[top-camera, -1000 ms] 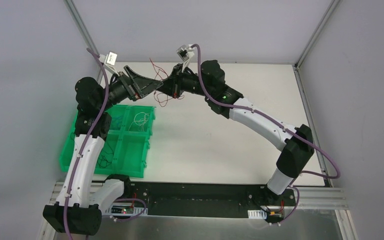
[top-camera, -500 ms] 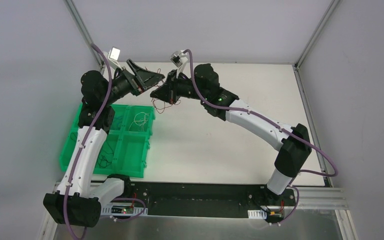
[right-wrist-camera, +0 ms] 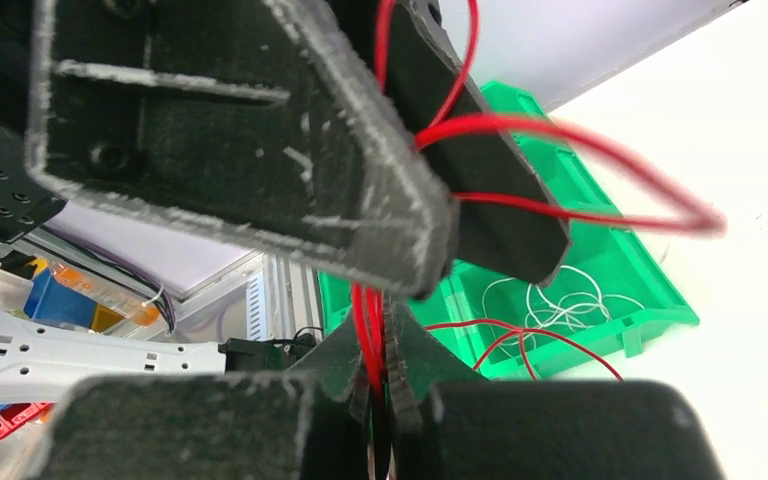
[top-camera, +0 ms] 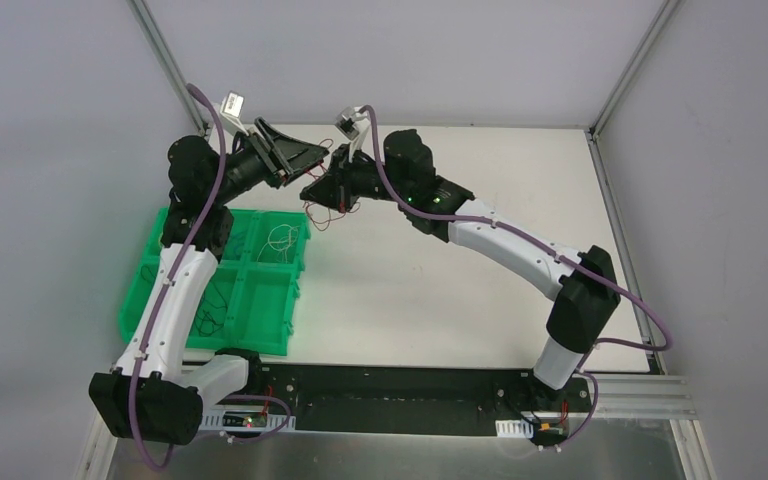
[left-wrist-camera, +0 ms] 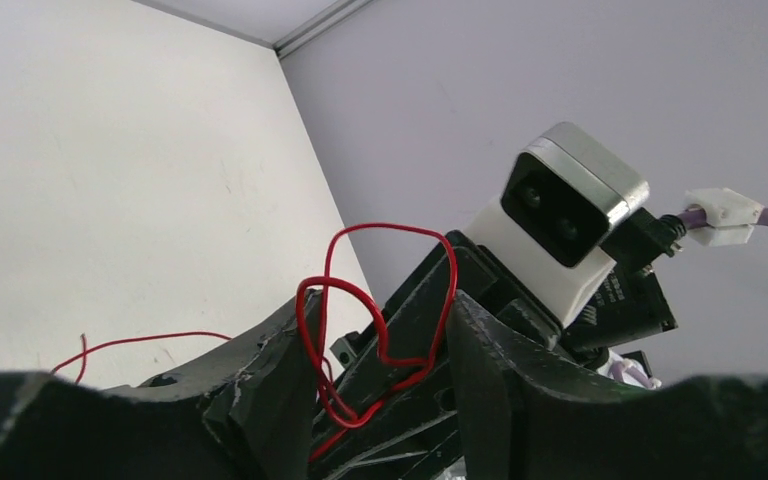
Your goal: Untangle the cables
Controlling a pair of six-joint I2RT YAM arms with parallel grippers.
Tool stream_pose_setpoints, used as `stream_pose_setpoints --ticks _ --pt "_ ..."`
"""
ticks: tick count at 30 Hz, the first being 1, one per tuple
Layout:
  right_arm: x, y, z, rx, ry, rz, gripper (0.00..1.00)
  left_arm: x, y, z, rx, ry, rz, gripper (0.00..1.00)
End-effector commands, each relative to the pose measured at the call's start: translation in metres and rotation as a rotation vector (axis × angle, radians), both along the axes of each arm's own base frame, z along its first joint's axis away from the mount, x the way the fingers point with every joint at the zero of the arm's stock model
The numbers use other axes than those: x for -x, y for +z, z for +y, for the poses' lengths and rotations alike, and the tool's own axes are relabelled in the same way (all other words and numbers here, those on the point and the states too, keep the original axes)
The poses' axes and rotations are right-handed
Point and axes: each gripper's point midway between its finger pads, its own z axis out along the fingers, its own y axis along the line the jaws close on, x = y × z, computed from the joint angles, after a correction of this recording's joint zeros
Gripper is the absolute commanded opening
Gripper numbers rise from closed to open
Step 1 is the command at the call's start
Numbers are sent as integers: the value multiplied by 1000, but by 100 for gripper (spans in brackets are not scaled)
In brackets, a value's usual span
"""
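A tangle of thin red cables [top-camera: 328,212] hangs above the table's far left, between my two grippers. My right gripper [right-wrist-camera: 378,335] is shut on several red strands [right-wrist-camera: 368,330]. From there they loop up past the left gripper's fingers [right-wrist-camera: 260,150]. In the left wrist view, red loops [left-wrist-camera: 385,340] lie in the gap between the two fingers [left-wrist-camera: 260,390] of my left gripper [left-wrist-camera: 378,310]. Those jaws stand apart and do not pinch the wire. A loose red end [left-wrist-camera: 140,342] trails over the table. From above, the left gripper [top-camera: 312,155] sits just above the right gripper [top-camera: 312,190].
A green divided bin [top-camera: 205,338] stands at the near left. White cables [top-camera: 280,238] lie in its far right compartment, and dark ones in a nearer compartment. The bin [right-wrist-camera: 600,280] shows below the grippers in the right wrist view. Walls close off the back and the sides.
Both grippers have shifted only slightly together with the red tangle. The left gripper's jaws have narrowed around the red loops. The right gripper has stayed shut on the red cables.
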Motion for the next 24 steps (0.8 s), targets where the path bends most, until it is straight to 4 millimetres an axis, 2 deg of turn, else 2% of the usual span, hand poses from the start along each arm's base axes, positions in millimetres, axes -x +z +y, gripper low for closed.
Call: stream_pose_setpoints --ticks 1,3,5,7,8,10,11,12,14,15,18,20,22,24 --pt "6 13 6 -27 43 -38 0 19 18 -12 4 -96 -85 45" --pt "5 12 7 -25 44 -38 0 26 17 -15 -6 -132 -93 41" --pt "4 11 8 -22 47 -40 0 33 15 -18 -19 -174 -103 28" --pt "4 10 9 -20 52 -38 0 40 15 -20 -38 -219 -127 4" --pt "5 12 9 -23 56 -40 0 44 16 -19 -49 -238 -141 0" --pt "6 13 7 -23 65 -44 0 46 14 -8 -63 -235 -132 0" --pt "8 13 6 -23 74 -42 9 43 13 2 -69 -216 -127 0" --pt "10 12 4 -19 83 -40 22 42 9 13 -76 -189 -105 0" --pt "15 11 -2 -4 99 -37 56 40 2 36 -108 -153 -87 0" --pt "17 10 -5 8 107 -37 68 41 -3 46 -131 -142 -74 0" --pt "27 5 -19 41 140 -39 82 48 -9 72 -193 -122 -78 0" --pt "28 3 -29 58 138 -30 88 53 -12 84 -193 -116 -66 0" --pt "26 0 -38 76 126 -21 98 59 -13 93 -179 -111 -50 0" --pt "22 -3 -47 96 108 -18 99 64 -16 102 -163 -103 -40 0"
